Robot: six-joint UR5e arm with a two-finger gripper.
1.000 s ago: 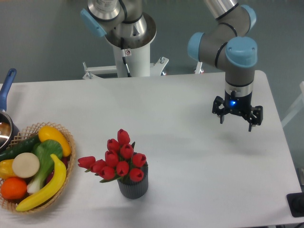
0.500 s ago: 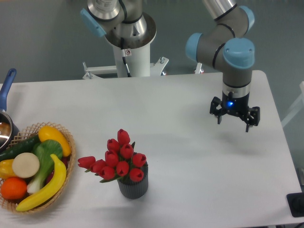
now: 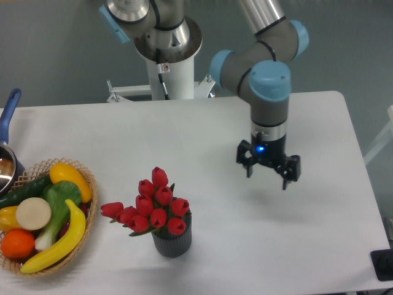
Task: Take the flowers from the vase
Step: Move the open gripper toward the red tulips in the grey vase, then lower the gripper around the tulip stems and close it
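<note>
Nine or so red tulip buds stand in a ribbed dark grey cylindrical vase at lower centre; the black two-finger gripper, fingers apart, hovers well apart, upper right.

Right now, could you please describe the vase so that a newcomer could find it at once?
On the white table, look near the front edge, right of the wicker basket. The vase is a small dark grey ribbed pot, the only thing holding red flowers.
</note>
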